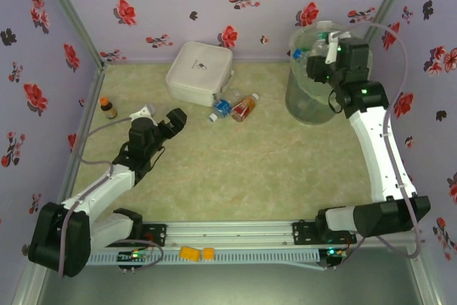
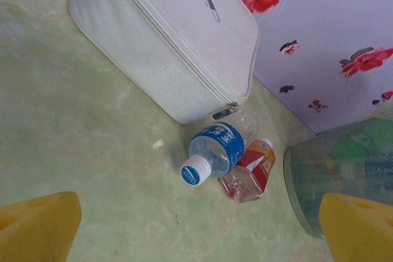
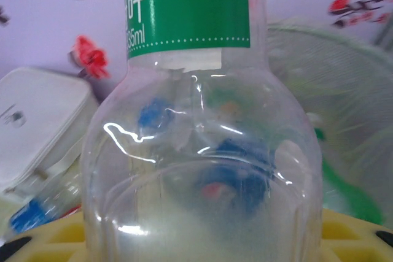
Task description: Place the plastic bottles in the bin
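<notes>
Plastic bottle (image 3: 196,151), green-labelled, is being gripped by the right gripper (image 1: 323,58) over the bin (image 1: 303,108); left gripper (image 1: 173,121) is hovering open near two lying bottles (image 2: 215,148).

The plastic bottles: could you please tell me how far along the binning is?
Done: several bottles already lie in the bin. In hand: the right gripper holds a green-labelled bottle over the bin. Remaining: a blue-labelled bottle and a red-orange bottle lie on the table beside the white case, with the open left gripper facing them.
</notes>
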You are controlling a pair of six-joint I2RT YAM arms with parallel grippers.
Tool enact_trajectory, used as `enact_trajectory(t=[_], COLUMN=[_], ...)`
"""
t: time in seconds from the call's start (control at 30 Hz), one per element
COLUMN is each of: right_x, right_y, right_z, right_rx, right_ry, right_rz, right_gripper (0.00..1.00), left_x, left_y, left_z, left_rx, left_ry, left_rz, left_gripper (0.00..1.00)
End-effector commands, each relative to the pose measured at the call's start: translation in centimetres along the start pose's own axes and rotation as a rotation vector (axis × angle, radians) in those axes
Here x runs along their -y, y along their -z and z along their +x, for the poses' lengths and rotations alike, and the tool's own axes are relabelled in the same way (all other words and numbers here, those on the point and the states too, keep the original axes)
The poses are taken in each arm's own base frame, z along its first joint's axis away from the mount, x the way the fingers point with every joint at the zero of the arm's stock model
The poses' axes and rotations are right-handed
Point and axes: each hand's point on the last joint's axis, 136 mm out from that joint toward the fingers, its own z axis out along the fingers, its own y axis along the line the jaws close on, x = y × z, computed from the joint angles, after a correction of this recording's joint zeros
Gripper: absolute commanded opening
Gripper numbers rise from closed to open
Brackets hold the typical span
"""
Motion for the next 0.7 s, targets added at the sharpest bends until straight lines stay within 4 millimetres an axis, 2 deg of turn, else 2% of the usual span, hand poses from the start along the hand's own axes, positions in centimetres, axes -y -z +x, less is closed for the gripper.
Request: enact_trajectory(t=[0.0, 0.2, 0.37, 0.57, 0.67], right_x=[2.8, 6.4, 8.5, 9.3, 9.3], right_y=[-1.2, -4.8, -7.2, -9.0, -8.9], right_z=[-1.8, -1.6, 0.4, 3.1, 3.4], right_rx=[0.044, -0.016, -0.125, -0.223, -0.243], right_ry=[-0.046, -0.081, -0.001, 0.042, 0.055], right_rz=[0.078, 0.146, 0.243, 0.274, 0.273], right_gripper=[0.48, 0.49, 0.51, 0.54, 0.61], left_x=[2.1, 2.6, 2.5, 2.3, 2.5], left_y=[-0.5, -0.8, -0.6, -0.6, -0.6], left_z=[-0.5, 0.2, 0.5, 0.7, 0.6], left_rx=[0.009, -0.018, -0.033, -0.038, -0.037], left_ry=[0.004, -0.011, -0.02, -0.023, -0.03], left_rz=[0.052, 0.065, 0.059, 0.054, 0.057], left_gripper=[1.0, 1.0, 1.0, 1.0, 1.0])
